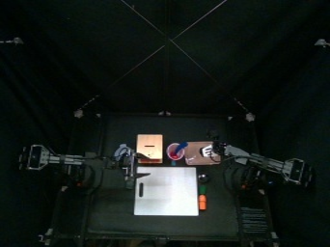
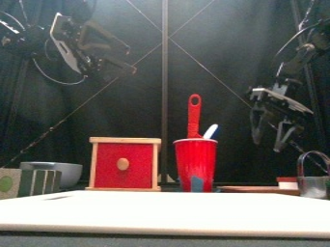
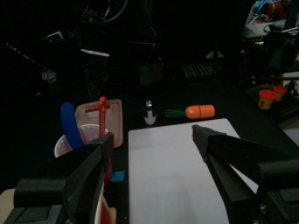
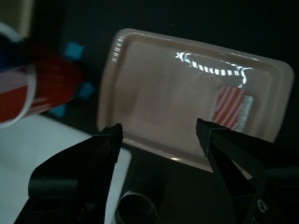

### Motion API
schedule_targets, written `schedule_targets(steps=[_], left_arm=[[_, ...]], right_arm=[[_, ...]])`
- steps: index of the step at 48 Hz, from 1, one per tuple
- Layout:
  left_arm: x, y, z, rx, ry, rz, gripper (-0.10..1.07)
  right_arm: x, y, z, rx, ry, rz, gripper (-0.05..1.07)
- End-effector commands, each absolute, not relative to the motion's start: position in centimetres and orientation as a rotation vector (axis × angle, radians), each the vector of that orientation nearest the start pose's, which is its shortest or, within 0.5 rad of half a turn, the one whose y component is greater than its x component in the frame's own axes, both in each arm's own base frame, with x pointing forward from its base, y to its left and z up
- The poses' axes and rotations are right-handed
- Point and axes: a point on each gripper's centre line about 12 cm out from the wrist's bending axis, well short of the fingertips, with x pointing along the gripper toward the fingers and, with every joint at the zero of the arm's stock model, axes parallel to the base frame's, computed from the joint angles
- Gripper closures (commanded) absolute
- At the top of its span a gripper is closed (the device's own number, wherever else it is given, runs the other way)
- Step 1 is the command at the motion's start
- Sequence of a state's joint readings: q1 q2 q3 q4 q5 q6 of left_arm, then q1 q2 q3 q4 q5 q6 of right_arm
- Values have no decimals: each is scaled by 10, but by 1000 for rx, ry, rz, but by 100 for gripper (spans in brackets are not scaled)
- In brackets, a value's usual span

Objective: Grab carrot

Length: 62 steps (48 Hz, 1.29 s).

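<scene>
Carrot: the carrot [image 1: 203, 202] is laid flat on the table, touching or just beside the right edge of the white sheet [image 1: 168, 190]; in the left wrist view it [image 3: 198, 111] is seen ahead of the left gripper, past the sheet's far corner, nothing resting on it, so it is judged free to be picked.
White sheet: spread directly beyond the left gripper's jaws, between that gripper and the carrot.
Left gripper: the left gripper [image 3: 152, 166] is held above the table with its jaws spread wide and nothing between them, apparently aimed toward the carrot for an approach.
Right gripper: the right gripper [image 4: 159, 144] is raised, jaws parted and empty, with the tan board [image 4: 193, 96] just beyond them; the carrot is not seen from it.
Red cup: the red cup [image 2: 195, 165], holding a red-handled utensil [image 2: 194, 114], is placed to one side of the left gripper's line, clear of the carrot.
Grasp: not yet made.
</scene>
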State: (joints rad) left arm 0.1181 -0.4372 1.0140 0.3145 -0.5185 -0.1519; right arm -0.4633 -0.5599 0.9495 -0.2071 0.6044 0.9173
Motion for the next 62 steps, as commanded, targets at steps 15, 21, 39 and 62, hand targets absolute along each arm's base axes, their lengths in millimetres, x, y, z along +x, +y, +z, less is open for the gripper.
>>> schedule_targets(steps=[15,21,39,62], left_arm=[[290,19,271,81,52,-7,-5],[287,20,277,62,37,5,-5],[283,20,278,48,50,17,-5],[281,21,272,60,69,18,-5]], right_arm=[[229,-44,266,498,443,-381,6],[244,-25,268,400,401,-245,6],[261,2,258,316,332,-34,6],[261,1,261,291,326,-33,6]])
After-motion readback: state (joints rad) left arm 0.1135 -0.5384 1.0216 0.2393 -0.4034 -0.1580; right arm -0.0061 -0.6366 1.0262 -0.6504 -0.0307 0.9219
